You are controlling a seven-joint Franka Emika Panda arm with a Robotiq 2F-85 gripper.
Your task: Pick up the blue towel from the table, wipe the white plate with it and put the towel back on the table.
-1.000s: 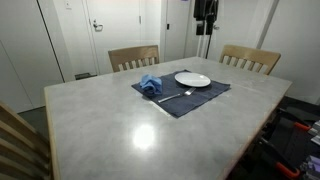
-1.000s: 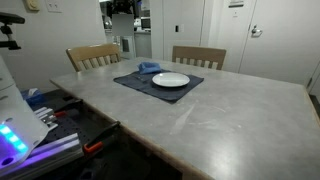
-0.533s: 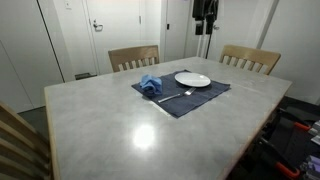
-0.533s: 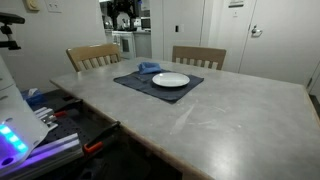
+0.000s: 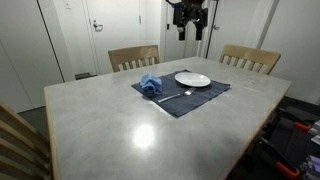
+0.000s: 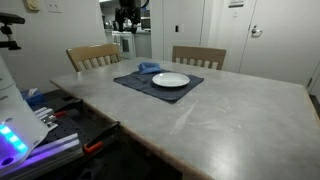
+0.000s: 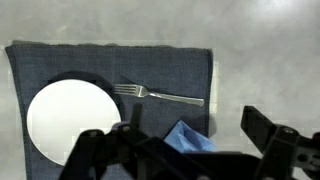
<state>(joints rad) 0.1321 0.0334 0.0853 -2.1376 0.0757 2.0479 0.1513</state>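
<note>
We have just one arm here. Its pincer (image 5: 187, 15) hangs high over the far side of the table (image 5: 100, 125). In the wrist view its two fingers (image 7: 100, 150) stand wide apart. So the pincer is open, and it holds nothing.

The blue towel (image 7: 188, 138) lies in a little heap on the dark mat (image 7: 110, 65). In the wrist view it peeks out at 6 o'clock, right between the two fingers. So we think the towel is nearly in line with the pincer, and the way to it is mostly down.

From the towel, the white plate (image 7: 68, 120) sits at 9 o'clock, a little apart. The fork (image 7: 160, 95) lies at 12 o'clock, close by. We should keep the fingers off the fork when we go down.

The towel is all bunched up, and the pincer hides part of it. So we cannot tell which way its long side runs.
</note>
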